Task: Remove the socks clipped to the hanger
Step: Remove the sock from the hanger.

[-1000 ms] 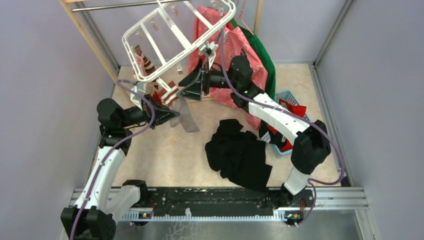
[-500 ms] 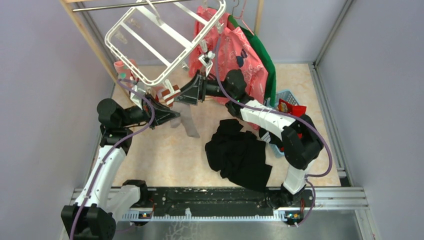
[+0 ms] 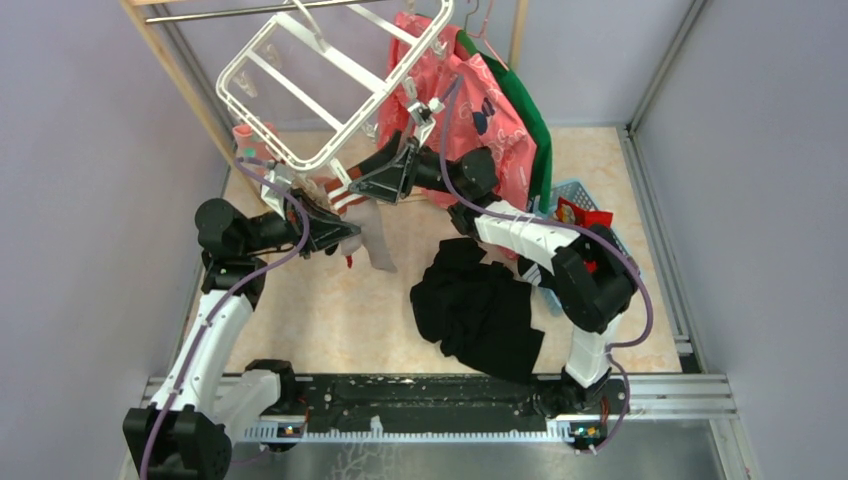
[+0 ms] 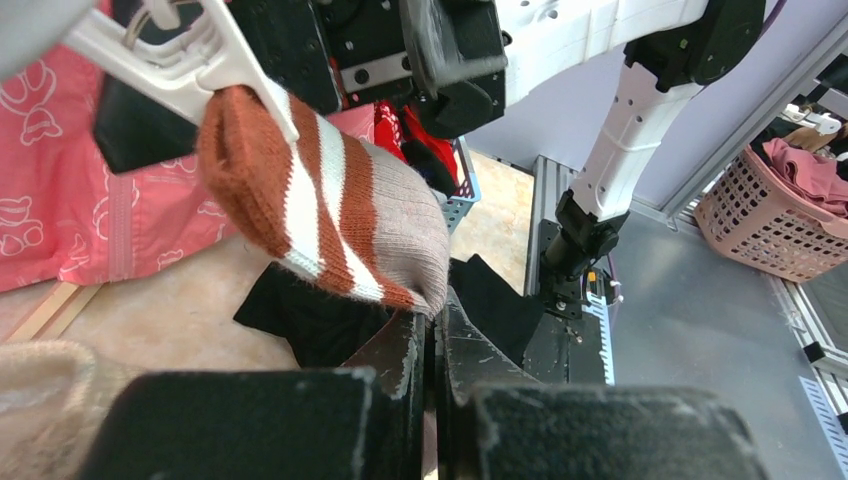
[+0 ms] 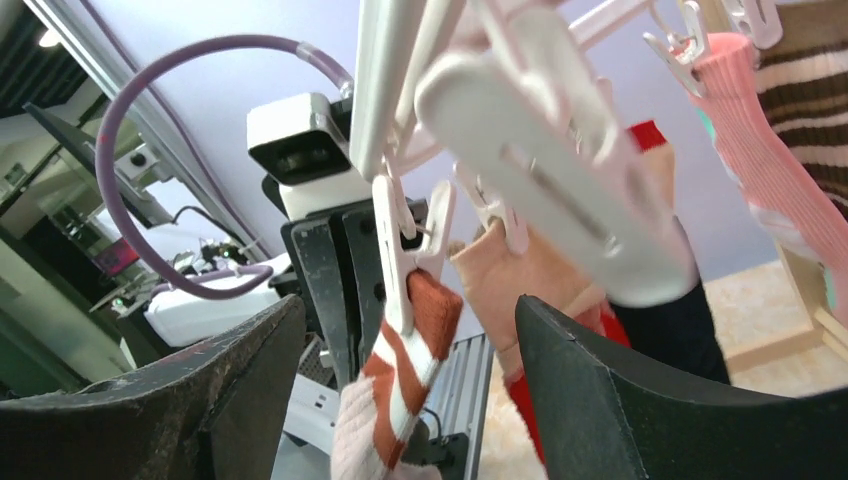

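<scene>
Knitwear this small weighs next to nothing: the rust-and-white striped sock with a beige foot (image 4: 330, 215) is soft, limp and stretchy, so it will likely give and lengthen before its cuff slips from the small white plastic clip (image 5: 393, 250). The better hold is close to the cuff, or on the clip's own levers. It hangs from the large white plastic drying rack (image 5: 390, 80), which tilts at eleven o'clock in the overhead view, with a pale pink ribbed sock (image 5: 745, 130) clipped farther along. The left gripper (image 4: 432, 330) is clenched tight, apparently pinching the sock's middle. The right gripper (image 5: 410, 305) stands released, jaws wide on either side of the clip. Below lies a smooth peach marbled floor (image 3: 330, 310), with a black cloth heap (image 3: 480, 310) at five o'clock, a blue mesh basket (image 3: 575, 190) at three, lilac walls (image 3: 90, 150) and a wooden frame post (image 3: 185, 90) at ten.
</scene>
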Tool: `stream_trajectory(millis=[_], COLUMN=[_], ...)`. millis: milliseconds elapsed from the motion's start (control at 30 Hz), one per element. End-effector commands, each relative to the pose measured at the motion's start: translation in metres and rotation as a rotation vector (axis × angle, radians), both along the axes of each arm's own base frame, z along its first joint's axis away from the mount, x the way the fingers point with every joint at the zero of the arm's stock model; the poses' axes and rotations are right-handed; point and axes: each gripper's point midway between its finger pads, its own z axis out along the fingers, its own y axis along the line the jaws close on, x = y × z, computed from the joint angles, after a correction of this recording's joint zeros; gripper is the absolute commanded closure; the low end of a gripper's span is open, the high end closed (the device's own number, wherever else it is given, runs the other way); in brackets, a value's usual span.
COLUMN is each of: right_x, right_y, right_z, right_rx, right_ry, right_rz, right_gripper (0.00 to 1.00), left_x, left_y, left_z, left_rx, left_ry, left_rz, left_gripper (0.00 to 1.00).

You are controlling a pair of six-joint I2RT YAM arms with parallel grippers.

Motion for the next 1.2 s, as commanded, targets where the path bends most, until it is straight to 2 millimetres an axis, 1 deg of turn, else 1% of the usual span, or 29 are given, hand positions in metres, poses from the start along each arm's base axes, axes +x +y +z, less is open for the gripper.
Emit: stream_trajectory(millis=[0, 167, 333, 433, 533, 600, 767, 867, 1167], right_x=[-0.003, -0.001, 0.001, 0.002, 0.001, 0.001, 0.005, 0.005, -0.002], right_y=[0.0, 0.01, 0.019, 0.025, 0.028, 0.029, 0.032, 0.032, 0.028], right_z=[0.04, 0.047, 0.046, 0.042, 0.04, 0.037, 0.034, 0.036, 0.054], right_rx=[0.106, 0.105, 0.103, 0.088, 0.084, 0.08, 0.067, 0.074, 0.12], right_ry=[-0.071, -0.063, -0.043, -0.024, -0.015, -0.013, -0.02, -0.029, -0.038], right_rz=[0.033, 0.061, 0.082, 0.095, 0.107, 0.108, 0.094, 0.099, 0.13], right_gripper=[0.23, 0.24, 0.26, 0.29, 0.35, 0.37, 0.34, 0.35, 0.45], left_x=[-0.003, -0.001, -0.001, 0.0, 0.0, -0.001, -0.001, -0.001, 0.001], left_y=[0.0, 0.0, 0.0, 0.0, 0.0, 0.0, 0.0, 0.0, 0.0], left_z=[0.001, -0.001, -0.001, -0.001, -0.002, -0.002, -0.002, -0.003, -0.006], left_rx=[0.004, 0.006, 0.008, 0.01, 0.011, 0.011, 0.014, 0.016, 0.021], left_ry=[-0.036, -0.033, -0.035, -0.036, -0.035, -0.035, -0.038, -0.041, -0.037], left_rz=[-0.02, -0.016, -0.016, -0.015, -0.015, -0.015, -0.017, -0.012, -0.005], left_gripper=[1.0, 1.0, 1.0, 1.0, 1.0, 1.0, 1.0, 1.0, 1.0])
